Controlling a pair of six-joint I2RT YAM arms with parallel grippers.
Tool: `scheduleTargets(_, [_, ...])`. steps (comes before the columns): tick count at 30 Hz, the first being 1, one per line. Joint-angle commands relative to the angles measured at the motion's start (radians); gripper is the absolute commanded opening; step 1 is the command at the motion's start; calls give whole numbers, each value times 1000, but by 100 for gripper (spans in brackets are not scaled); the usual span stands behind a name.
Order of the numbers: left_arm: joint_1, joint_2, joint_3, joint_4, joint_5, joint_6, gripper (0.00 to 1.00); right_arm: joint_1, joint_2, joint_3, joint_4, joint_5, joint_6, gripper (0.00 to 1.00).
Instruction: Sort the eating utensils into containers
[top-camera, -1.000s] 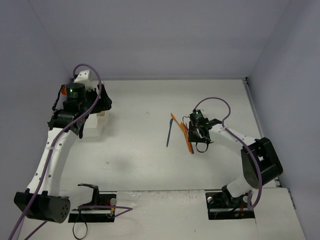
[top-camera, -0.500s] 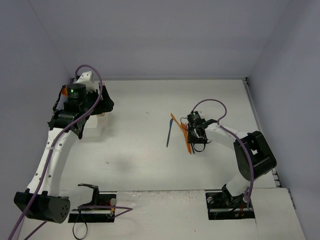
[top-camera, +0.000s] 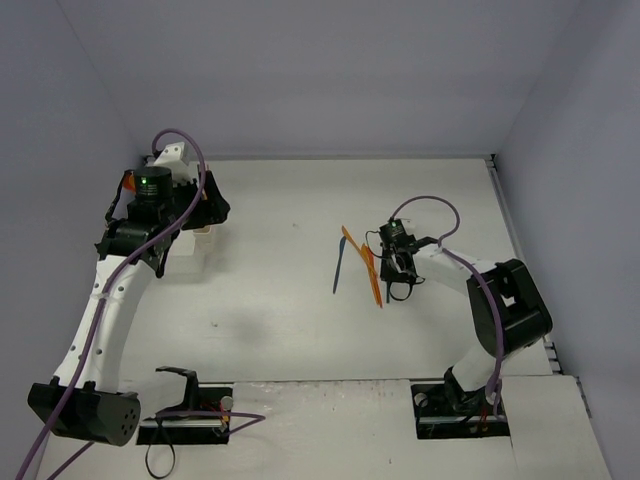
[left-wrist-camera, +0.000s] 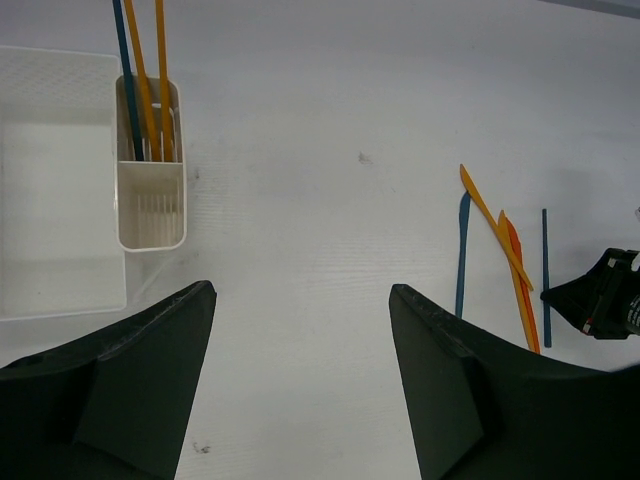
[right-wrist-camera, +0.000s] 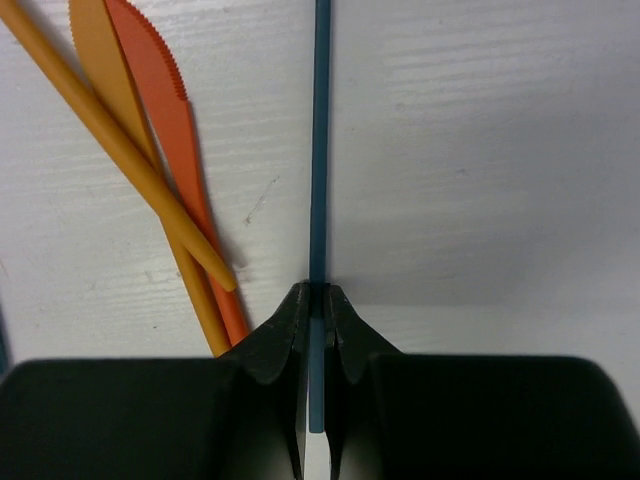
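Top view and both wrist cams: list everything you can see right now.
Narrow bin: 1, white, table's far left.
Binned sticks: 3, one blue, two orange, standing in its far compartment.
Wide container: 1, white, beside the narrow bin.
Thin stick: 1, blue, on the table.
Orange stick: 1, lying across the knives.
Knives: 2, orange and red-orange, beside the thin stick.
Flat utensil: 1, blue, loose group's edge nearest the bin.
Table: 1, white.
Cables: purple, one per arm.
Left gripper: open, empty.
Right gripper: shut on the thin stick.
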Motion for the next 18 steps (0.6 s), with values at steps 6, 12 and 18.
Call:
scheduleTargets(6, [-47, 20, 88, 46, 129, -89, 69, -13, -136, 27, -27, 45, -15, 0])
scheduleTargets(12, [-148, 47, 119, 105, 157, -175, 78, 121, -278, 136, 10, 8, -106, 0])
scheduleTargets(18, [-301, 91, 118, 243, 134, -248, 84, 274, -365, 240, 141, -118, -148, 0])
